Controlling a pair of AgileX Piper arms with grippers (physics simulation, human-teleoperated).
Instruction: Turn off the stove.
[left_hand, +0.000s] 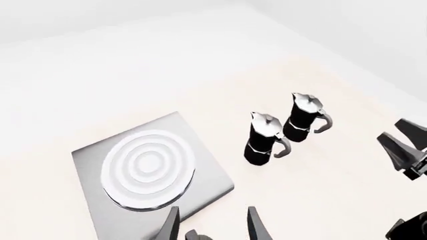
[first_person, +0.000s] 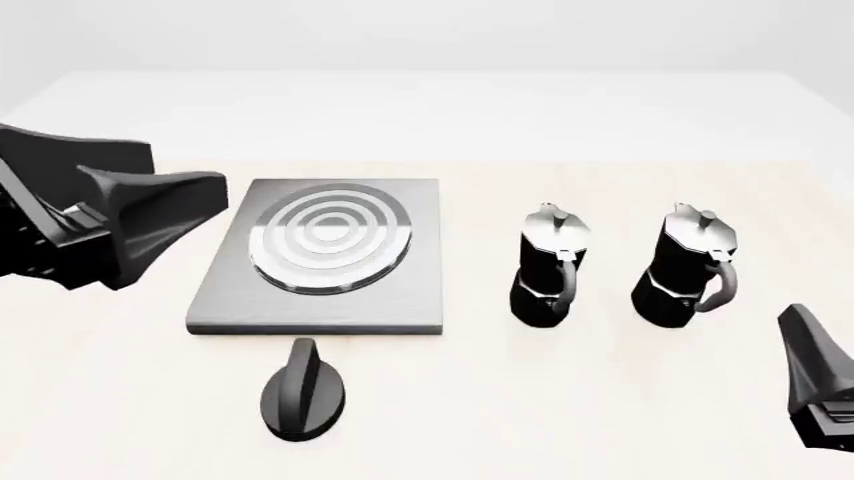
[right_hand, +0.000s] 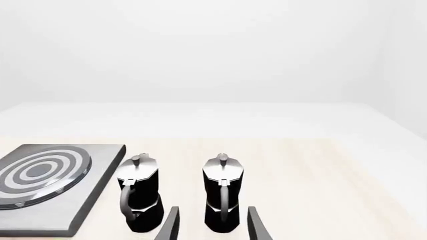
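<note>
The stove (first_person: 227, 300) is a flat grey metal plate with a round burner (first_person: 330, 238) of silver rings, left of centre on the table. Its black ridged knob (first_person: 304, 390) stands just in front of the plate. My left gripper (first_person: 187, 165) hovers open and empty above the table, left of the stove and well away from the knob. In the left wrist view its fingers (left_hand: 170, 225) frame the plate's corner (left_hand: 213, 185). My right gripper (first_person: 807, 350) is low at the front right, open and empty in the right wrist view (right_hand: 212, 220). The knob shows partly at the bottom edge of the left wrist view.
Two black-and-silver moka pots (first_person: 550, 265) (first_person: 687, 265) stand upright side by side right of the stove. They also show in the right wrist view (right_hand: 140, 192) (right_hand: 222, 192), just ahead of the right gripper. The light wood table ends at a white back edge.
</note>
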